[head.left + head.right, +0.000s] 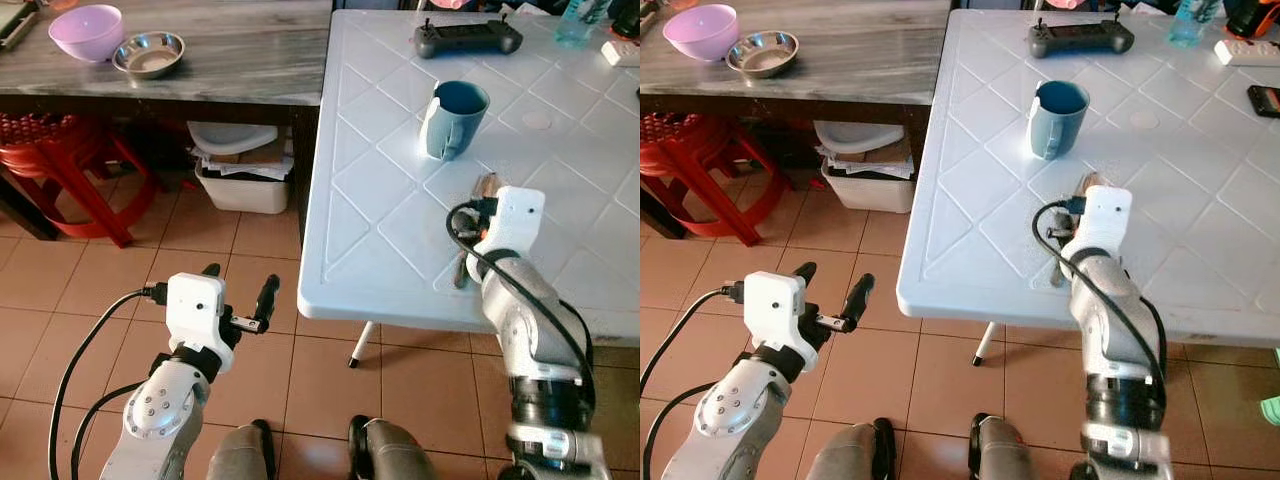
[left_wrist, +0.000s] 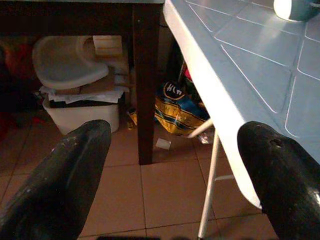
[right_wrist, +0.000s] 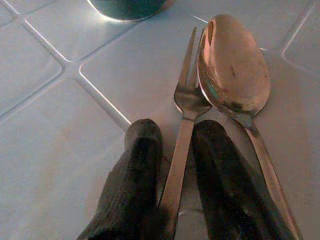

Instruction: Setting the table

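- Near the front edge of the white plastic surface [image 1: 400,200] with its diamond-pattern top, the right end effector [image 3: 172,145] is resting low, its two black fingers [image 3: 137,175] open on either side of the handle of a slim silver metal fork [image 3: 186,102].
- A shiny silver metal spoon [image 3: 232,70] is lying just beside the fork, bowl up, its edge touching the fork's tines; whether the fingers are pressing its handle is unclear.
- Both pieces of cutlery are lying flat on the surface, pointing toward a blue-grey ceramic mug [image 1: 455,118] that is standing upright farther in from the front edge.
- A black handheld controller [image 1: 468,38] is sitting near the far edge of the surface.
- The left end effector [image 1: 238,290] is hanging over the brown tiled floor [image 1: 150,260] off the surface's left edge, its fingers spread wide apart and gripping nothing.
- On the grey wooden surface [image 1: 230,60] to the left, a lilac plastic bowl [image 1: 86,31] and a small steel bowl [image 1: 148,54] are sitting side by side.
- A red plastic stool [image 1: 60,165] and a white storage bin [image 1: 240,185] stuffed with papers are standing beneath it.
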